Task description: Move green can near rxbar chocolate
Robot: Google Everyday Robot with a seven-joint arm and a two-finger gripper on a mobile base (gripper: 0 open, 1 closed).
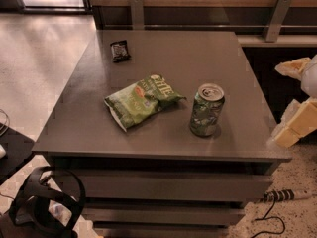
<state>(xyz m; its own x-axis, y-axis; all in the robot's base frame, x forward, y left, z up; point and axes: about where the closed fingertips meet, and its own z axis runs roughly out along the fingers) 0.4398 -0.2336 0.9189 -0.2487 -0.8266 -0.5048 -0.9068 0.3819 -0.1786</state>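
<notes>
Standing upright: cylindrical green can (207,110), far from flat rxbar chocolate (120,50); pale blocky gripper (295,127) at rt edge, open.

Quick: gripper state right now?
Gripper: at the right edge, beside the table, away from the green can; it is open.

The gripper (47,202) hangs at the right edge, beside the table (198,58); the green can (206,109) stands centre-right, the rxbar chocolate (120,50) upper left.
</notes>
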